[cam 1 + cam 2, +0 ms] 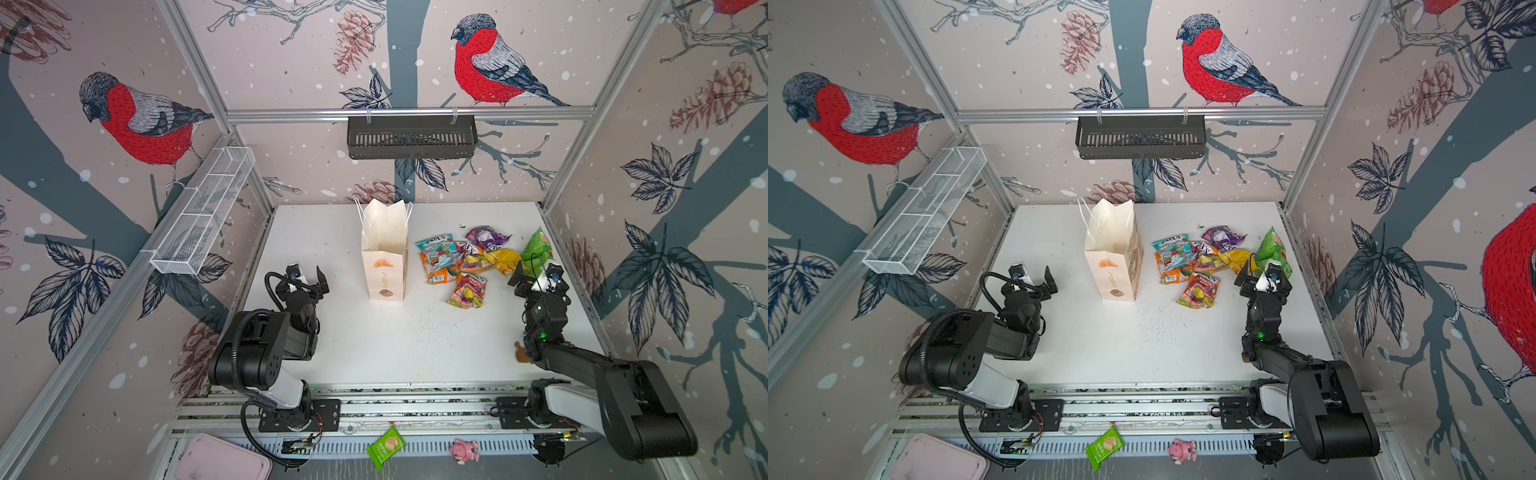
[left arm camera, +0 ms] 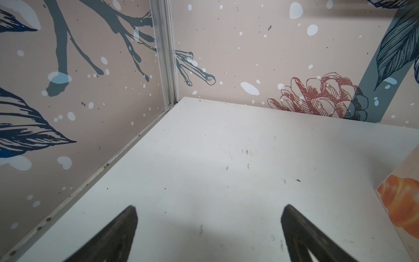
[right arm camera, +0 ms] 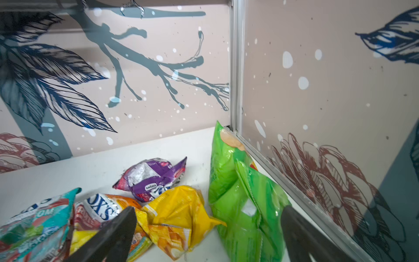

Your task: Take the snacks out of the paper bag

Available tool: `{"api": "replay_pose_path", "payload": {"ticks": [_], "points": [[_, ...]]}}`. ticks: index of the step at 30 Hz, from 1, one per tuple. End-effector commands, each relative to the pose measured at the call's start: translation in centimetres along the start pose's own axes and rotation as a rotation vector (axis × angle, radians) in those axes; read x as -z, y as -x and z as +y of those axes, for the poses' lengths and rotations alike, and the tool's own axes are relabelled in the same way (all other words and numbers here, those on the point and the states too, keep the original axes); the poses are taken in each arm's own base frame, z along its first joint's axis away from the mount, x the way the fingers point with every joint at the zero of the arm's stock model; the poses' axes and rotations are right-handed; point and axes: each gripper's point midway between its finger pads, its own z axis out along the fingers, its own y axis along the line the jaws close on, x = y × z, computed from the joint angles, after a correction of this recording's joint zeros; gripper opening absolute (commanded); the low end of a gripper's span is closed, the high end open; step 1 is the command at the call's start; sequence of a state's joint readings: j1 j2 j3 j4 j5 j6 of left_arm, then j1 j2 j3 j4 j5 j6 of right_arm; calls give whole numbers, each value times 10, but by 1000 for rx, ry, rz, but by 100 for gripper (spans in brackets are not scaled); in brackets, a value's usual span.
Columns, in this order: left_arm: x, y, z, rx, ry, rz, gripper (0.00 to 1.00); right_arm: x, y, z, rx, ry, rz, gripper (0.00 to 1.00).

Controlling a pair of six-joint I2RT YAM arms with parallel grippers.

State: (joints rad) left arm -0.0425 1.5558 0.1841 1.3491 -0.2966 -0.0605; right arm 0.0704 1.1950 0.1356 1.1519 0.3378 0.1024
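Right tool (image 3: 208, 211) spread, snacks (image 1: 440, 251) beside bag (image 1: 384, 257)

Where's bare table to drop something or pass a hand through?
Free: front-centre table, bordered by paper bag, snacks and front rail; also the back-left corner, left of the bag. Crowded: from bag to right wall, snacks piled.

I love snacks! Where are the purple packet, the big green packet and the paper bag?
purple packet (image 3: 153, 179): right wrist view, middle of its crinkled front.
big green packet (image 3: 226, 195): right wrist view, on its shiny front.
paper bag (image 1: 383, 274): in a top view, on its printed front side.
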Motion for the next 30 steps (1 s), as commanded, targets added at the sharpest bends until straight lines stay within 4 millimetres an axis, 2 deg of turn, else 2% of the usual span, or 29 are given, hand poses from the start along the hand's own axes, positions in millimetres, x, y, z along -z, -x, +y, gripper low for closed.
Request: {"api": "replay_pose_path", "payload": {"ticks": [1,2,4,8,12,14,15,18,22,30], "points": [[-1,11,1,5,7,-44,99,-3,-13,-12,-31,-46,29,100],[-1,11,1,5,5,-43,99,-4,-18,-14,-38,-54,35,100],[-1,12,1,6,6,-46,99,0,-14,-14,-28,-39,-12,100],[-1,11,1,4,7,-44,99,3,-17,-10,-15,-19,-15,100],[-1,11,2,4,9,-43,99,4,-31,-14,-29,-27,-2,100],[-1,11,1,3,9,-42,99,3,-24,-11,-19,-15,-60,99],[-1,12,1,6,8,-47,99,-1,-28,-7,-7,-3,-27,99],[-4,11,-3,-18,3,-33,99,-33,-53,11,39,71,147,100],[-3,11,-13,-57,-9,-36,99,-29,-46,13,41,85,94,99],[-4,10,-14,-61,-6,-32,99,-29,-47,13,43,84,100,100]]}}
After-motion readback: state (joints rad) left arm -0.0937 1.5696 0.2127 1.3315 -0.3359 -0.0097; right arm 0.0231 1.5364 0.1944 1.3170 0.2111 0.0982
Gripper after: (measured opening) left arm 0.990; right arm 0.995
